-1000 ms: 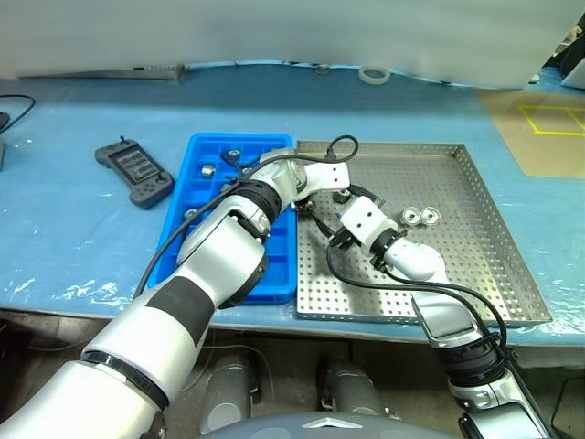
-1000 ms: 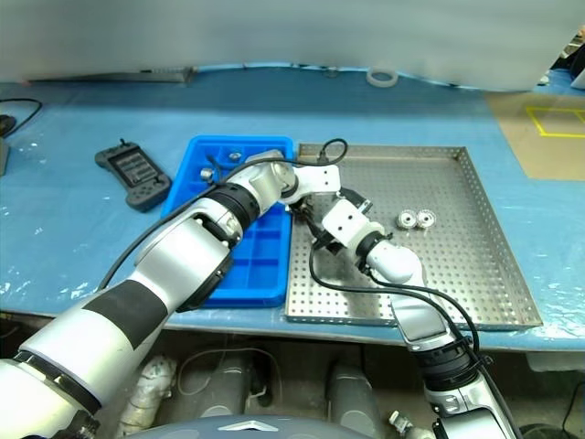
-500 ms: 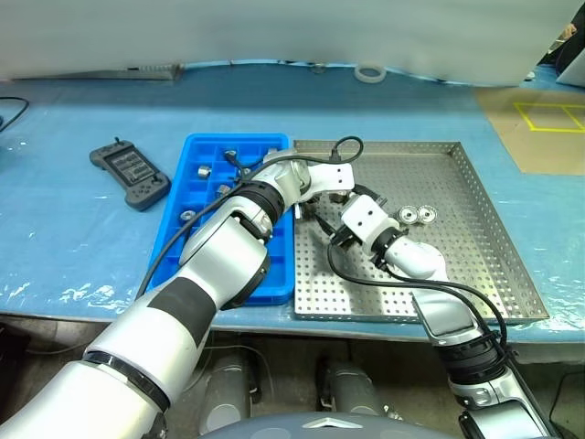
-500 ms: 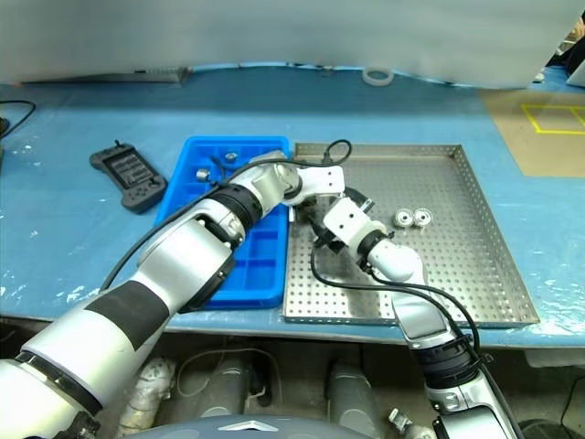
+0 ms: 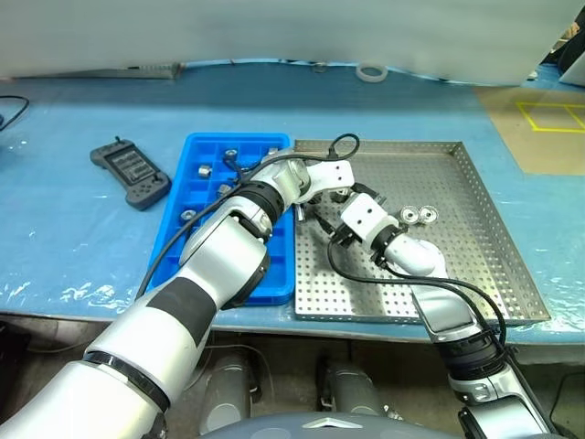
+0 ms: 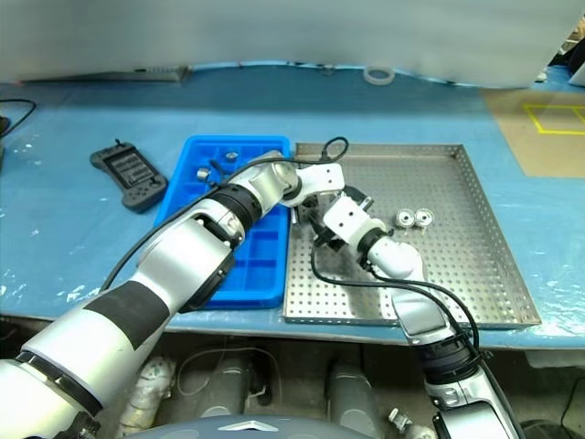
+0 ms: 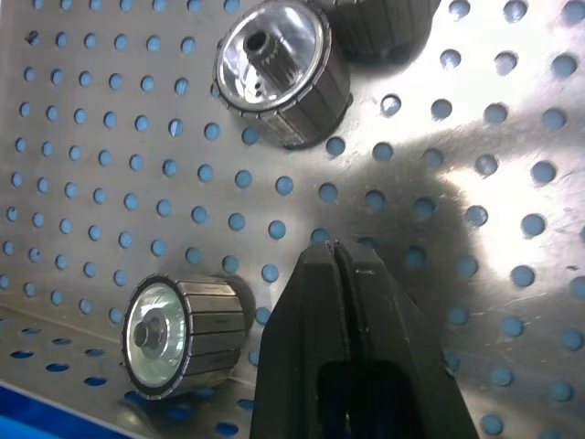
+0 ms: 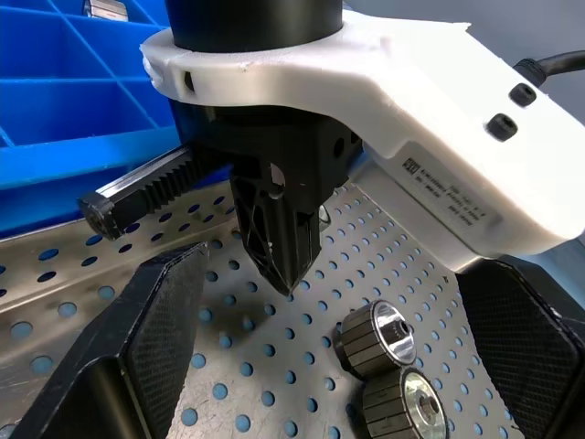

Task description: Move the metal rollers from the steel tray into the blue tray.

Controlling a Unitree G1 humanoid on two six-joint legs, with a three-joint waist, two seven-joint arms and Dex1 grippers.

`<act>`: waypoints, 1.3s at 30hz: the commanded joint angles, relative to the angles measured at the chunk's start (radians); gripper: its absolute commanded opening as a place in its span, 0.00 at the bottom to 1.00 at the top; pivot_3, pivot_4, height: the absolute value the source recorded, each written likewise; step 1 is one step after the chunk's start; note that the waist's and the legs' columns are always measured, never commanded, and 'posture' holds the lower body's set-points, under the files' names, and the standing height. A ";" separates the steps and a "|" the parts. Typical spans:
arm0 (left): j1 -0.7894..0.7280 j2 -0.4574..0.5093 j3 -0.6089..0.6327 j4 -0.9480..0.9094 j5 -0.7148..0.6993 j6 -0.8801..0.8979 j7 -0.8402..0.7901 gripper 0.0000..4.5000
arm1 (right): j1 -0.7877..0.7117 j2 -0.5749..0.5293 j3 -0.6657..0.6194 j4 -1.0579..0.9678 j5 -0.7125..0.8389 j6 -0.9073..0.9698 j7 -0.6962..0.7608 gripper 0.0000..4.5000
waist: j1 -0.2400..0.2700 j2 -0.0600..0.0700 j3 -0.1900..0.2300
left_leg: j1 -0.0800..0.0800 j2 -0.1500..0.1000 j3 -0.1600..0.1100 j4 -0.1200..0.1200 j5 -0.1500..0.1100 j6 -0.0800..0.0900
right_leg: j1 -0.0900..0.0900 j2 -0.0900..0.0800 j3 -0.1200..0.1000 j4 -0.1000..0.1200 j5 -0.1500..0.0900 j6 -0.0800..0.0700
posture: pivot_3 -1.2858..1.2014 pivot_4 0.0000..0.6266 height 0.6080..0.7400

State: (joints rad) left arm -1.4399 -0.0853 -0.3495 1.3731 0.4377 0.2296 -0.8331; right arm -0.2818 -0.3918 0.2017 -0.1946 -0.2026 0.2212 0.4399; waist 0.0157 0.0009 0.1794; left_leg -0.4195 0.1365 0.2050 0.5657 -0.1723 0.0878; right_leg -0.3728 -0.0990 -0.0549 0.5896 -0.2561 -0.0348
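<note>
Several rollers (image 5: 205, 170) are already sitting in the blue tray (image 5: 274, 274); others are lying on the steel tray (image 5: 475, 265); left gripper (image 8: 285, 274) is hovering with jaws together, empty; right gripper (image 8: 338, 329) is gaping wide

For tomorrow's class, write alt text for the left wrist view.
The left gripper, its jaws shut on nothing, points down at the perforated steel tray. Three metal rollers lie nearby: one beside it, two farther off.
</note>
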 commanded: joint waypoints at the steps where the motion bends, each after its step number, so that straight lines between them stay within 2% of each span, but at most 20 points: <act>1: -0.072 -0.016 0.040 -0.024 -0.035 -0.010 0.015 0.01 | -0.024 0.006 0.006 -0.017 0.005 -0.029 0.007 1.00 | 0.003 0.000 0.000 | -0.001 0.000 0.000 0.000 0.000 0.000 | 0.000 0.000 0.000 0.000 0.000 0.000 | 0.45 0.24 1.00; 9: -0.118 0.000 0.076 -0.011 -0.040 -0.031 0.123 0.01 | -0.007 0.018 0.007 -0.037 -0.001 -0.020 -0.005 1.00 | -0.002 0.000 0.000 | -0.001 0.000 0.000 0.000 -0.001 0.001 | 0.000 -0.001 -0.001 0.000 0.000 0.000 | 0.44 0.24 1.00; 14: -0.126 0.023 0.179 -0.022 -0.135 -0.014 0.116 0.01 | -0.059 0.044 -0.098 -0.004 0.061 -0.002 -0.047 1.00 | -0.001 0.000 0.000 | -0.001 0.000 0.000 0.000 -0.001 0.001 | -0.001 -0.001 -0.001 0.000 0.000 0.000 | 0.44 0.24 1.00; 17: -0.131 0.101 0.295 -0.058 -0.255 -0.033 0.001 0.01 | -0.110 -0.002 -0.114 0.046 0.106 -0.033 0.036 1.00 | -0.001 0.000 0.000 | -0.001 0.000 0.000 0.001 -0.001 0.001 | 0.000 -0.001 -0.001 0.001 0.000 0.000 | 0.45 0.24 1.00; 21: -0.035 0.282 0.372 -0.147 -0.359 -0.090 -0.236 0.01 | -0.242 -0.076 -0.097 0.184 0.150 -0.101 0.178 1.00 | -0.012 0.001 0.001 | -0.001 0.000 0.000 0.001 0.000 0.000 | -0.002 -0.001 -0.001 0.003 0.000 0.000 | 0.47 0.24 1.00; 24: 0.130 0.419 0.433 -0.317 -0.468 -0.122 -0.407 0.01 | -0.368 -0.113 -0.056 0.363 0.153 -0.182 0.296 1.00 | -0.023 0.002 0.001 | 0.000 0.001 0.000 0.000 0.000 0.000 | -0.001 0.000 -0.001 0.003 0.000 0.000 | 0.49 0.24 1.00; 28: 0.426 0.555 0.517 -0.669 -0.618 0.039 -0.469 0.01 | -0.563 -0.115 0.022 0.740 0.059 -0.379 0.337 1.00 | -0.016 0.002 0.001 | -0.002 0.001 0.000 0.001 0.000 0.000 | -0.004 0.000 -0.003 0.009 0.000 -0.001 | 0.52 0.24 1.00; 29: 0.502 0.575 0.528 -0.778 -0.656 0.099 -0.470 0.01 | -0.605 -0.110 0.034 0.829 0.038 -0.432 0.329 1.00 | -0.009 0.002 0.001 | -0.007 0.001 0.000 0.003 0.000 0.000 | -0.009 0.000 -0.003 0.015 -0.003 -0.006 | 0.52 0.24 1.00; 31: 0.665 0.611 0.562 -1.007 -0.735 0.217 -0.446 0.01 | -0.693 -0.079 0.050 1.020 0.019 -0.508 0.338 1.00 | 0.014 0.001 0.001 | -0.020 0.002 -0.002 0.010 0.000 0.000 | -0.021 -0.001 -0.006 0.023 -0.006 -0.011 | 0.54 0.24 1.00; 34: 0.809 0.626 0.626 -1.244 -0.820 0.338 -0.334 0.01 | -0.787 -0.037 0.078 1.236 -0.028 -0.593 0.339 1.00 | 0.047 0.001 0.001 | -0.026 0.002 -0.004 0.016 0.001 -0.001 | -0.026 -0.002 -0.008 0.031 -0.007 -0.013 | 0.55 0.24 1.00; 37: 0.873 0.628 0.660 -1.385 -0.878 0.419 -0.231 0.01 | -0.846 -0.005 0.093 1.362 -0.058 -0.633 0.354 1.00 | 0.070 0.001 0.001 | -0.026 0.001 -0.004 0.018 0.001 0.001 | -0.025 -0.002 -0.008 0.031 -0.008 -0.014 | 0.57 0.24 1.00; 39: 0.899 0.632 0.671 -1.446 -0.903 0.458 -0.175 0.01 | -0.876 0.000 0.116 1.406 -0.089 -0.661 0.390 1.00 | 0.073 0.001 0.001 | -0.020 0.002 -0.003 0.018 0.002 0.001 | -0.019 -0.002 -0.007 0.030 -0.007 -0.017 | 0.58 0.24 1.00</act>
State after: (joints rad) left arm -0.5482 0.5374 0.3013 0.0080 -0.4208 0.6525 -1.0582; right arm -1.1136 -0.3975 0.3044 1.1922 -0.2740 -0.3901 0.8023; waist 0.0889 0.0021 0.1807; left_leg -0.4369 0.1380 0.2015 0.5830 -0.1718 0.0857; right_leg -0.3893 -0.1014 -0.0619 0.6185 -0.2627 -0.0517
